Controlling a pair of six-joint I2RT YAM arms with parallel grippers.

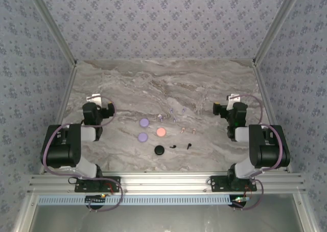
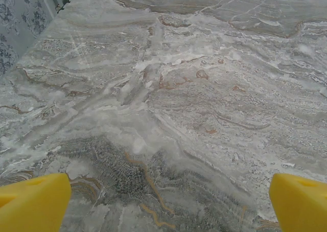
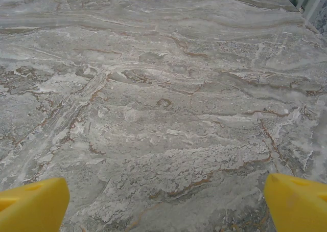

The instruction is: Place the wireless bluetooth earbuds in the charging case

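Observation:
Four round charging cases lie at the table's middle front: two lilac ones (image 1: 144, 122) (image 1: 142, 137), a pink one (image 1: 161, 132) and a black one (image 1: 160, 149). Tiny earbuds are scattered to their right: lilac ones (image 1: 171, 112), pale pinkish ones (image 1: 183, 130), and two black ones (image 1: 172, 146) (image 1: 188, 145). My left gripper (image 1: 94, 98) (image 2: 168, 201) hovers open at the left, well away from them. At the far right my right gripper (image 1: 234, 97) (image 3: 166, 204) is also open. Yellow fingertips (image 2: 33, 201) (image 3: 299, 204) stand wide apart with bare marble between them.
The marble table (image 1: 168, 84) is boxed in by patterned walls on three sides, with metal posts at the back corners. A wide stretch of bare marble runs behind the cases. The arm bases and an aluminium rail (image 1: 163, 181) line the near edge.

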